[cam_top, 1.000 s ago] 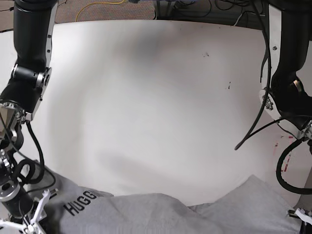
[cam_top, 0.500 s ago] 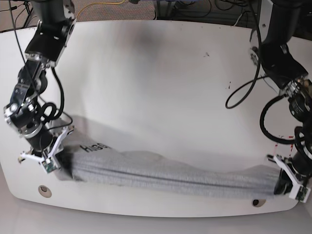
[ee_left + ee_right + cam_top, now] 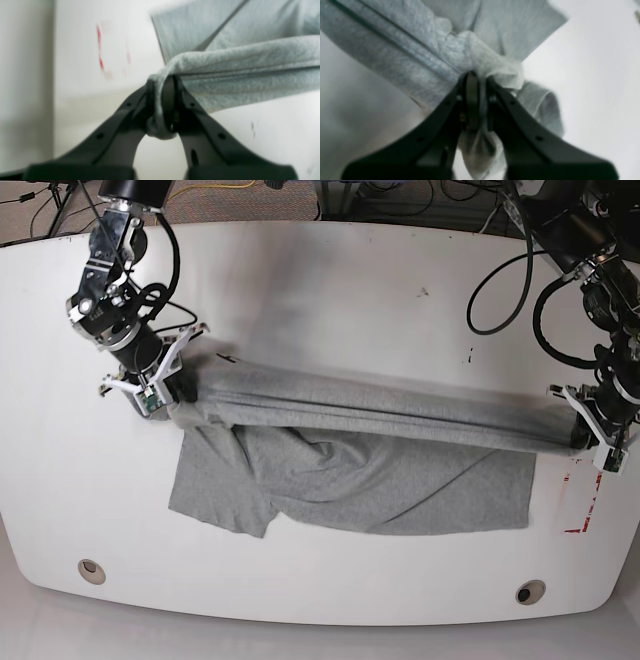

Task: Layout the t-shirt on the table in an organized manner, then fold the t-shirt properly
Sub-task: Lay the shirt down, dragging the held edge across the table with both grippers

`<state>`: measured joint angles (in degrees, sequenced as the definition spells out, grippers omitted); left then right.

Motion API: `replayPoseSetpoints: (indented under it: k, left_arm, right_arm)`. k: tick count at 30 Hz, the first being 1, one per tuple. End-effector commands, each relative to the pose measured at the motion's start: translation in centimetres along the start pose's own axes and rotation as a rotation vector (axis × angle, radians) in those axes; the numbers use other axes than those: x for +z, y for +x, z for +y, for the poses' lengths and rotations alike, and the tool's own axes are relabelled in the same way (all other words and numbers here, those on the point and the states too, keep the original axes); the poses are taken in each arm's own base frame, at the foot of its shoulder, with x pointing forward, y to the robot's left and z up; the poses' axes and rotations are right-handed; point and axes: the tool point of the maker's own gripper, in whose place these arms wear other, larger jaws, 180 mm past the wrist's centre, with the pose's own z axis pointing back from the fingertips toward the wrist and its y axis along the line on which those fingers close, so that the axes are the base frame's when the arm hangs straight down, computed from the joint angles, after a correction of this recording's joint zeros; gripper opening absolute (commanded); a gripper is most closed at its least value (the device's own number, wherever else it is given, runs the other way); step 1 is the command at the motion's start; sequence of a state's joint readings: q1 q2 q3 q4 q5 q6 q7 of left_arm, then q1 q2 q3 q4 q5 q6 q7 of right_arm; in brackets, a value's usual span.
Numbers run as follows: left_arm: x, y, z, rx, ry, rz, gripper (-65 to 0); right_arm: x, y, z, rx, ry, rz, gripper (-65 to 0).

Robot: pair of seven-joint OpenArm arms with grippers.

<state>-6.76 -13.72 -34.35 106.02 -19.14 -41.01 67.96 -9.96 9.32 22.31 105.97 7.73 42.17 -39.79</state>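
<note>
Black cables (image 3: 400, 195) beyond the far edge; a yellow cord (image 3: 205, 192) too.

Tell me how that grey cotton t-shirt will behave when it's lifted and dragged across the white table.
The light heather-grey cotton t-shirt is probably floppy: between the left pincer and right pincer it bunches into a rope while its lower part lies creased on the white table. It likely drags without sliding free, since both pincers pinch gathered fabric.

No word, brand, number or label can be read in any view. The t-shirt (image 3: 360, 470) shows mostly plain grey cloth, with a bit of black lettering near the right hand. On the table (image 3: 330, 310), just beside the left hand (image 3: 585, 430), lies a red outline mark (image 3: 583, 505), a bare rectangle without any writing in it.
</note>
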Motion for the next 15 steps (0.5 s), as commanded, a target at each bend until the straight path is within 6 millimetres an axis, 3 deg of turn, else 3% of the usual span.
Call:
replayPoseSetpoints:
  k: [1, 15]
  left_arm:
    - [1.2, -1.0, 2.3, -0.001, 0.086, 0.017, -64.9]
    - [1.9, -6.5, 1.3, -0.025, 0.057, 0.107, -64.7]
  right_arm:
    - [0.8, -1.6, -0.8, -0.010, -0.058, 0.046, -63.7]
    - [2.1, -6.6, 3.4, -0.088, 0.010, 0.145, -63.6]
